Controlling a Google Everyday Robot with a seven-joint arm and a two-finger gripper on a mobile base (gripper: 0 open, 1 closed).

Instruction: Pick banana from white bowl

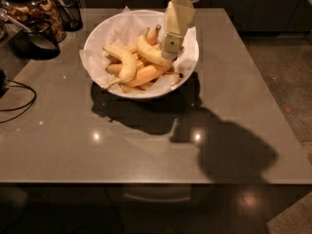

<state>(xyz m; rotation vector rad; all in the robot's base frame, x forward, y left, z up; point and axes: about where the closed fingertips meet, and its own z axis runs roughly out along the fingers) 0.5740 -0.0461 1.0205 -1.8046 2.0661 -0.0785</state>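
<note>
A grey tabletop (234, 121) is seen, with a large white bowl (146, 92) set toward its far edge and lined with crinkled paper (117, 26). The cream-coloured hand (169, 47) hovers above the bowl's right side, at the right end of the pale-yellow banana (148, 51), which is laid on top of duller orange bananas (144, 74). Whether the hand is clenched or released cannot be told. A glass jar (34, 6) is placed at far left.
</note>
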